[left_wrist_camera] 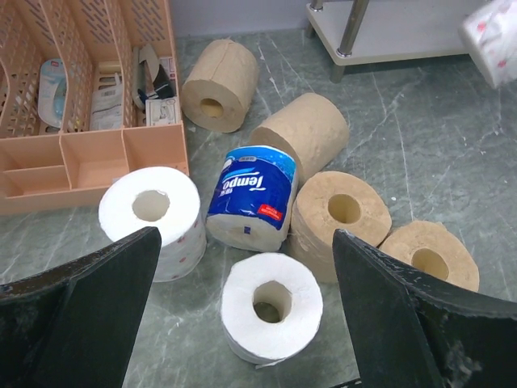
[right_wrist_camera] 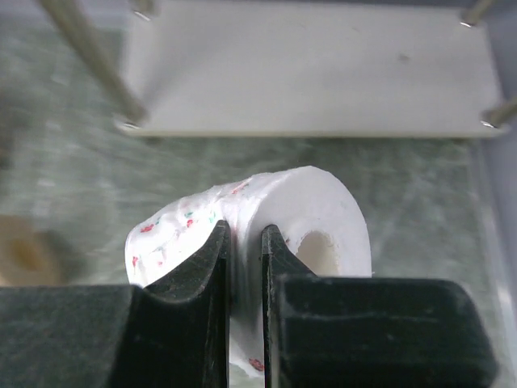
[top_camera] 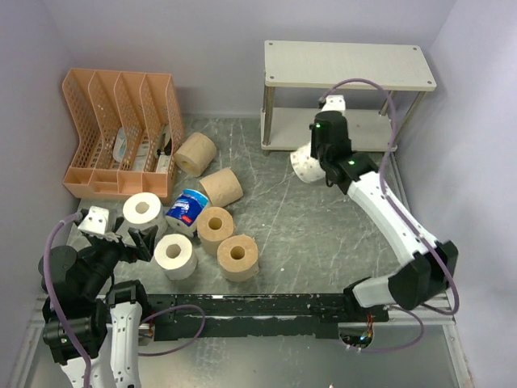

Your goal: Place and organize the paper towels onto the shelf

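Right tool (right_wrist_camera: 245, 234) pinches dotted paper roll (right_wrist_camera: 323, 210); soft wall dented.

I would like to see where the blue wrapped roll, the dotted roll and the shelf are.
blue wrapped roll (left_wrist_camera: 249, 194): left wrist view, on its printed wrapper side.
dotted roll (right_wrist_camera: 323, 202): right wrist view, on its flat end above the core.
shelf (top_camera: 347, 65): top external view, on its upper board.

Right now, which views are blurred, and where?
Right wrist: the shelf behind looks smeared; the dotted roll in the right pincer is fairly sharp. Left wrist: the blue-wrapped roll and its neighbours crisp, the dotted roll at top right blurred. Top external: sharp, even light, soft shadows.
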Motion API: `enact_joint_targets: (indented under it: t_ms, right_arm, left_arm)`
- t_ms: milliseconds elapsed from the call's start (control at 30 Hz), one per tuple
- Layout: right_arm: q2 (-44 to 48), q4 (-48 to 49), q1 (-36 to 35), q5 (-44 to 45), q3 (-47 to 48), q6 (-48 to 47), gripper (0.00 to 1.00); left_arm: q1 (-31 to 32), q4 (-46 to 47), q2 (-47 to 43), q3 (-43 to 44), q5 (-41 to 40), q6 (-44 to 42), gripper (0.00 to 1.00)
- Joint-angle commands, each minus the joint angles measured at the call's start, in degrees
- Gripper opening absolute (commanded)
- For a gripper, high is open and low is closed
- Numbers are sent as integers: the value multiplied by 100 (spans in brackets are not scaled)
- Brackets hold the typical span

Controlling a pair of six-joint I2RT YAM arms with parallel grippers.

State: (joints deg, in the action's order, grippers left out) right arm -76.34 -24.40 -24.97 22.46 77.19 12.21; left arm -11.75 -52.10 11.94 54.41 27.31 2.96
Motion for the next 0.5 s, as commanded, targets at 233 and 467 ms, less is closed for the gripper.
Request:
enact_joint_targets:
  t_ms: [233, 467]
  right_arm:
    - [-593, 2990, -662, 2586, -1152, -3818, 0]
    - [-651, 4399, -106, 949, -1831, -5961, 0]
  left_arm:
    - [-186, 159, -301, -34, 87, -41, 99]
    - [-227, 164, -476, -36, 63, -32, 99]
